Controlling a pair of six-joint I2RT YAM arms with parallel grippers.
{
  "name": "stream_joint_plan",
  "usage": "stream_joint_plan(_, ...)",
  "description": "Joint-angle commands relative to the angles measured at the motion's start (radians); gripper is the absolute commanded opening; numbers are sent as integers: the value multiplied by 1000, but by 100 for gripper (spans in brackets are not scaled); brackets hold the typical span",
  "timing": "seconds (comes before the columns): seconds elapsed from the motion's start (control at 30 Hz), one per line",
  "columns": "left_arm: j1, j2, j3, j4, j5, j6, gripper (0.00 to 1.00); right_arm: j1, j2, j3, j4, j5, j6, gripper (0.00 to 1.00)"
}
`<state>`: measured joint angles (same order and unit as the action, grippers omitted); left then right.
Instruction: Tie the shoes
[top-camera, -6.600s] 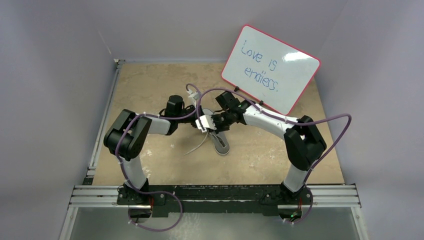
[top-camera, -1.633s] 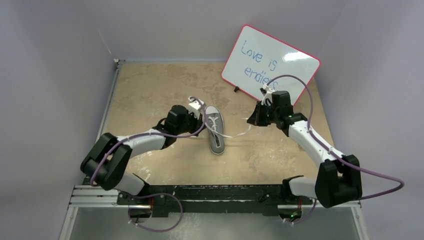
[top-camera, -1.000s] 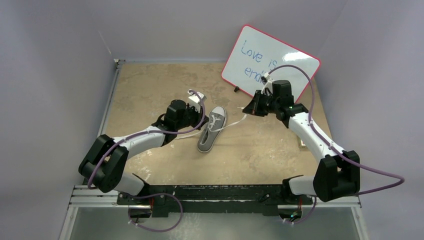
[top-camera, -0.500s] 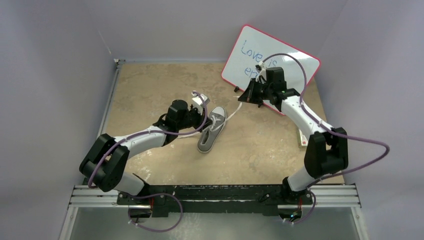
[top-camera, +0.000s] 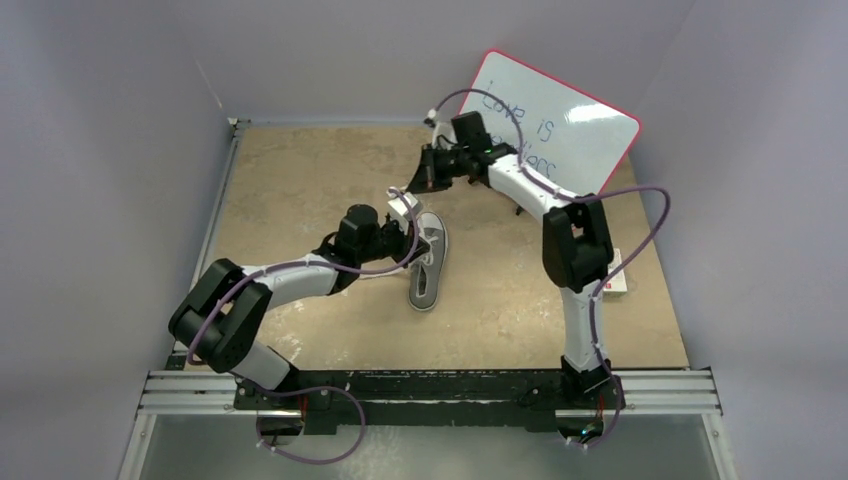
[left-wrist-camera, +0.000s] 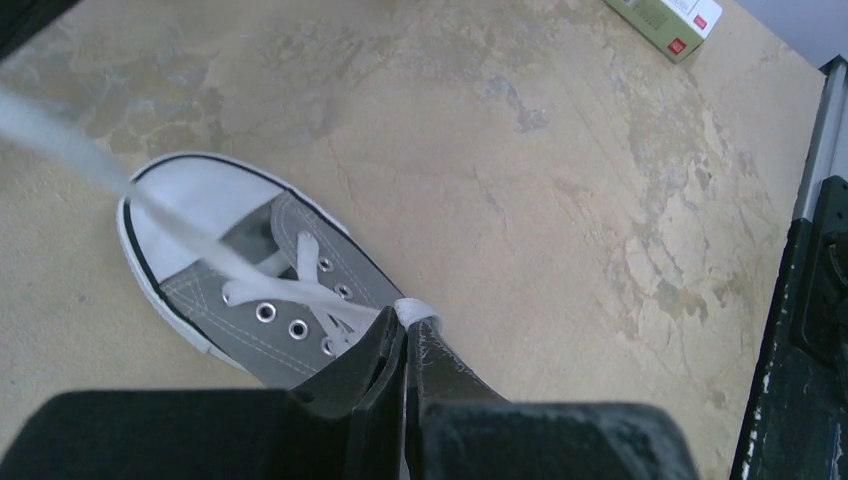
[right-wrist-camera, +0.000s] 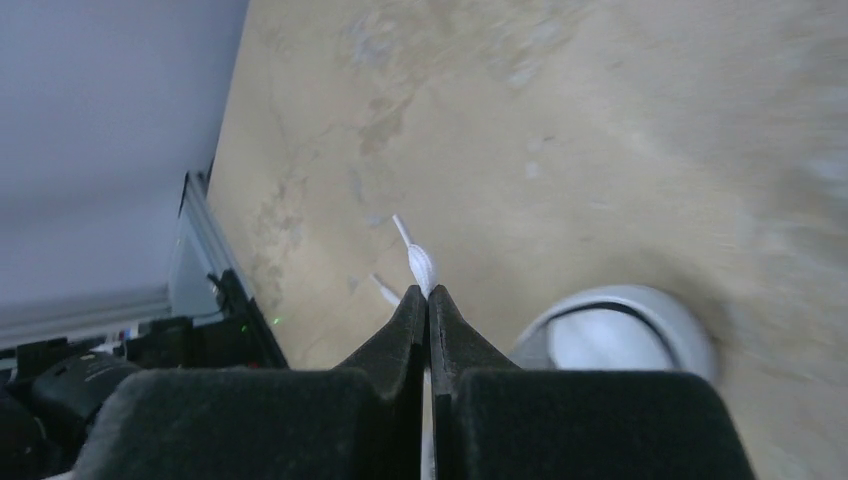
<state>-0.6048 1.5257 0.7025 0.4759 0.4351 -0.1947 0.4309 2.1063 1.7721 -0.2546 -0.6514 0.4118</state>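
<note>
Shoe (top-camera: 426, 262): we see one small low-top of grey canvas with a white rubber sole. It lies near the middle of the desk (top-camera: 300, 180), toe toward the far side, and its opening faces up, showing a dark insole.
Toe cap (left-wrist-camera: 190, 205): smooth white rubber, rounded, edged by a thin dark line.
Eyelets (left-wrist-camera: 265, 312): small metal rings in two rows along the canvas.
Lace (left-wrist-camera: 290, 293): flat white woven band crossing between the eyelets. One strand runs taut past the toe cap and is blurred in the left wrist view.
Left fingers (left-wrist-camera: 365, 375): black, pressed together, pinching a fold of lace just beside the eyelets.
Right fingers (right-wrist-camera: 395, 345): black, pressed together on the lace, whose stiff tip pokes out beyond them. We see them held over the desk beyond the toe, near the whiteboard's lower corner.
Desk: tan, mottled like stone, flat and matte.
Whiteboard (top-camera: 575, 115): glossy white rounded rectangle with a red rim and blue handwriting. It leans at the far right, partly behind the right arm.
Box (left-wrist-camera: 660, 15): small oblong carton in white, green and red, lying flat well apart from the shoe. We cannot tell what it holds.
Rail (top-camera: 430, 392): grey metal profile along the near edge, carrying both arm bases.
</note>
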Motion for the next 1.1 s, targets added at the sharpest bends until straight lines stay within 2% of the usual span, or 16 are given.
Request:
stream_joint_plan(0.0,-6,-70,-62,91,-10,28,0,115,30,58,-39,-135,29,0)
stream_joint_plan(0.23,-6,-144,-145,74,0,117,0,188,67,47,-89,-244,31,0)
stream_joint_plan(0.53,-6,-145,-157,55,36,257,0,226,173,144,-435,-375,-179,0)
stream_joint_plan(0.73,-6,-125,-150,46,46,297,0,262,184,100,-524,-438,-249,4)
stream_joint_plan(0.83,-6,-127,-157,54,51,292,0,260,159,83,-543,-493,-241,20)
stream_joint_plan(0.87,-5,-130,-161,58,53,288,0,252,142,86,-533,-477,-237,33)
stream_joint_plan(0.97,-5,-137,-166,67,65,262,0,214,78,70,-455,-416,-167,58)
stream_joint_plan(1.07,-6,-140,-157,66,76,233,0,157,41,86,-442,-369,-139,66)
